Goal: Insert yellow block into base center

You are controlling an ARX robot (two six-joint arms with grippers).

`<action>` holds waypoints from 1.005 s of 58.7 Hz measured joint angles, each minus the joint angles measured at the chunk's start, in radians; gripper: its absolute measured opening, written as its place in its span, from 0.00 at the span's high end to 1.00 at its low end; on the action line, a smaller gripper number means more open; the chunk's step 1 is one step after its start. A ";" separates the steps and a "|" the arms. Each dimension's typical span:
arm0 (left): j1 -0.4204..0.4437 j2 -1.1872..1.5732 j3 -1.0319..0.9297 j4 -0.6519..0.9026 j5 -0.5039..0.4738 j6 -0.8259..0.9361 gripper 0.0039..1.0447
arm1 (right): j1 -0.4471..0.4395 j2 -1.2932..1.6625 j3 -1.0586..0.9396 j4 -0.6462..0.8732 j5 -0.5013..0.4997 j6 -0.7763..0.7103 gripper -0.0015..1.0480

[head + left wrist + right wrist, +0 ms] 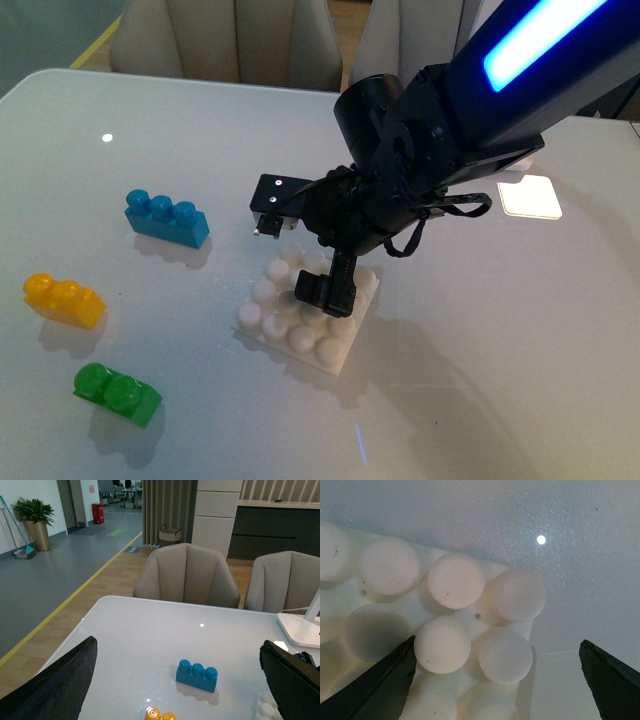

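Spreading wide over the base (335,352), the right gripper (497,652) holds nothing between its fingers (380,680) (yellow block (64,300) sits well apart).

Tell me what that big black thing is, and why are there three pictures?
That black thing is a robot arm. At its end is the right pincer, made for grabbing. One picture comes from a camera on the robot's body, looking down at the table. The other two come from cameras on its wrists. The right wrist camera is just above the white base, so the round studs look huge. The left pincer looks across the table to the chairs. On the table lie a yellow block, a green brick, a blue brick and the base. Both pincers are open and hold nothing.
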State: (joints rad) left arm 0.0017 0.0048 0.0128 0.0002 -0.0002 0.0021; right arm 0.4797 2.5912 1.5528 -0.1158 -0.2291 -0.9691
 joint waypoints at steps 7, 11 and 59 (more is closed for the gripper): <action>0.000 0.000 0.000 0.000 0.000 0.000 0.07 | 0.037 0.004 0.019 -0.030 0.011 -0.100 0.08; 0.000 0.000 0.000 0.000 0.000 0.000 0.07 | 0.056 0.004 0.031 -0.045 0.024 -0.145 0.08; 0.000 0.000 0.000 0.000 0.000 0.000 0.07 | 0.092 -0.008 0.022 0.071 -0.018 -0.110 0.08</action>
State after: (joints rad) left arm 0.0017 0.0048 0.0128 0.0002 -0.0002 0.0021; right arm 0.5720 2.5832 1.5745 -0.0452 -0.2470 -1.0794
